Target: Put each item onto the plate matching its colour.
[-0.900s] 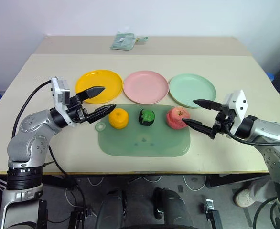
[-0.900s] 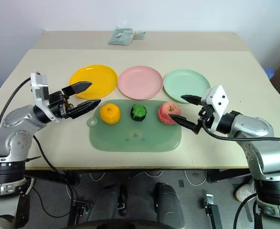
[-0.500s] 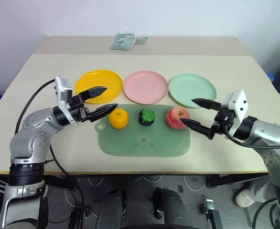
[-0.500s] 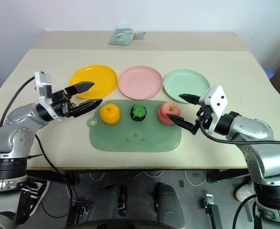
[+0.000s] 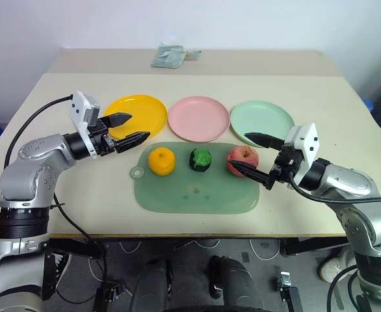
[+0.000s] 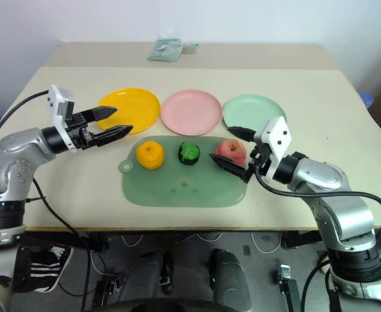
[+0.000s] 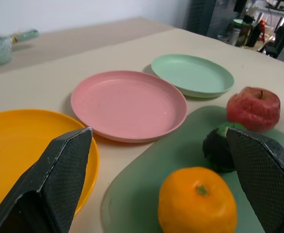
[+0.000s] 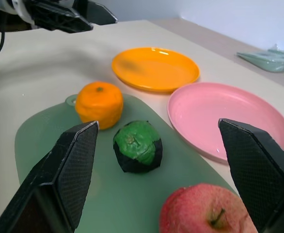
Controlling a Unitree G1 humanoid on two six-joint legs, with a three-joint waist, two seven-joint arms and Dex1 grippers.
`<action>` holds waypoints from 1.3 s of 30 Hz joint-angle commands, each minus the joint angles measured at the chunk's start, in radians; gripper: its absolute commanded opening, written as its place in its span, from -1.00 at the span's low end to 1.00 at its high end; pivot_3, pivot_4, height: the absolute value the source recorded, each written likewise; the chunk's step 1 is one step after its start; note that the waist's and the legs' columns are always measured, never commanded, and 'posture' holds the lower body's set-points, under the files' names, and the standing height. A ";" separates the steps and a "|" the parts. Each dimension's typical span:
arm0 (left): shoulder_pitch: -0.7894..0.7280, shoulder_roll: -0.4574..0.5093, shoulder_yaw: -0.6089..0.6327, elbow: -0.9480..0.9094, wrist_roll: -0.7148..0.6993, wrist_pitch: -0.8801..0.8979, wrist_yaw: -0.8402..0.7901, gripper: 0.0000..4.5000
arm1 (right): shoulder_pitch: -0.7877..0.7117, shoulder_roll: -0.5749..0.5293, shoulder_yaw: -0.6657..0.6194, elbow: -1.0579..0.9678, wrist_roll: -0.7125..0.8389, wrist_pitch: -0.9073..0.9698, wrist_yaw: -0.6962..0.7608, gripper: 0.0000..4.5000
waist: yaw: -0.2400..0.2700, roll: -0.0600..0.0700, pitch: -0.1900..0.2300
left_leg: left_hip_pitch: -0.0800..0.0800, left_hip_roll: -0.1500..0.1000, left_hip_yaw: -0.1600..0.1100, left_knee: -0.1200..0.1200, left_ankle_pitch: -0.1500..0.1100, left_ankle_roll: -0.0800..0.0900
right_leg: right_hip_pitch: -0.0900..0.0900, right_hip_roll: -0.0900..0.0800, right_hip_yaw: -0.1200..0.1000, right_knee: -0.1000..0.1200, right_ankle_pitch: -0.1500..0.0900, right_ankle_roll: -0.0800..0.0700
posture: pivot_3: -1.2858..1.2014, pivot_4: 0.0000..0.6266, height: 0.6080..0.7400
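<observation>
Right gripper point(image 5: 250, 156) now nearer apple point(image 5: 242, 159), left gripper point(image 5: 132, 129) back; both spread, empty

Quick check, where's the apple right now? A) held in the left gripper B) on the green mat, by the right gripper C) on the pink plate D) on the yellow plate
B: the apple sits on the mat, right end of the fruit row, with the open right gripper around it but not closed on it.
</observation>
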 commanded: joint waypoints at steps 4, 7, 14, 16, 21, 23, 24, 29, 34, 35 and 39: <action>-0.036 -0.004 -0.041 -0.042 0.028 -0.014 -0.002 1.00 | -0.011 0.013 -0.013 -0.028 0.004 -0.026 -0.005 0.79 | 0.000 0.000 0.000 | 0.000 0.000 0.000 0.000 0.000 0.000 | 0.000 0.000 0.000 0.001 0.000 0.001 | 0.03 -0.52 1.00; -0.026 -0.010 -0.078 -0.051 0.069 -0.060 -0.008 1.00 | -0.009 0.017 -0.010 -0.031 -0.001 -0.033 -0.012 0.79 | 0.001 0.000 0.000 | 0.000 0.000 0.000 0.000 0.000 0.000 | 0.000 0.000 0.000 0.001 0.000 0.000 | 0.03 -0.52 1.00; -0.069 -0.017 -0.127 -0.009 0.056 0.001 -0.063 1.00 | 0.002 0.023 -0.015 -0.035 0.002 -0.045 -0.017 0.79 | 0.001 0.000 0.000 | 0.000 0.000 0.000 0.000 0.000 0.000 | 0.000 0.000 0.000 0.001 0.000 0.000 | 0.03 -0.52 1.00; -0.081 -0.010 -0.139 -0.009 0.054 0.050 -0.063 1.00 | 0.005 0.025 -0.017 -0.036 0.003 -0.048 -0.019 0.79 | 0.001 0.000 0.000 | 0.000 0.000 0.000 0.000 0.000 0.000 | 0.000 0.000 0.000 0.001 0.000 0.000 | 0.03 -0.52 1.00; -0.119 0.022 -0.167 -0.012 0.009 0.179 -0.138 1.00 | 0.008 0.030 -0.013 -0.039 0.003 -0.052 -0.023 0.79 | 0.000 0.000 0.000 | 0.000 0.000 0.000 0.000 0.000 0.000 | 0.000 0.000 0.000 0.001 0.000 0.001 | 0.03 -0.52 1.00; -0.110 0.030 -0.180 -0.018 0.019 0.150 -0.176 1.00 | 0.011 0.030 -0.014 -0.041 -0.001 -0.054 -0.028 0.79 | -0.001 0.000 0.000 | 0.000 0.000 0.000 0.000 0.000 0.000 | 0.000 0.000 0.000 0.001 0.000 0.001 | 0.03 -0.52 1.00; -0.106 0.034 -0.188 -0.018 0.026 0.137 -0.190 1.00 | 0.013 0.028 -0.014 -0.042 -0.003 -0.056 -0.029 0.79 | 0.000 0.000 0.000 | 0.000 0.000 0.000 0.000 0.000 0.000 | 0.000 0.000 0.000 0.001 0.000 0.000 | 0.03 -0.52 1.00; -0.096 0.033 -0.208 -0.026 0.073 0.066 -0.203 1.00 | 0.035 0.001 -0.036 -0.075 0.082 -0.001 0.014 0.79 | 0.002 0.000 0.000 | 0.000 0.000 0.000 0.000 0.000 0.000 | -0.001 0.000 0.000 0.001 0.000 -0.001 | 0.03 -0.52 1.00; -0.109 0.021 -0.209 -0.025 0.076 0.067 -0.195 1.00 | 0.024 -0.073 -0.068 -0.110 0.130 0.054 0.047 0.79 | 0.002 0.000 0.000 | 0.000 0.000 0.000 0.000 0.000 0.000 | 0.000 0.000 0.000 0.001 0.000 -0.001 | 0.03 -0.52 1.00; -0.112 0.019 -0.211 -0.021 0.084 0.056 -0.191 1.00 | 0.012 -0.099 -0.070 -0.119 0.126 0.066 0.050 0.79 | 0.002 0.000 0.000 | 0.000 0.000 0.000 0.000 0.000 0.000 | 0.000 0.000 0.000 0.001 0.000 -0.001 | 0.03 -0.52 1.00; -0.111 0.014 -0.215 -0.014 0.099 0.033 -0.198 1.00 | -0.023 -0.199 -0.092 -0.155 0.152 0.108 0.082 0.79 | 0.002 0.000 0.000 | 0.000 0.000 0.000 0.000 0.000 0.000 | -0.001 0.000 0.000 0.001 -0.001 -0.001 | 0.03 -0.52 1.00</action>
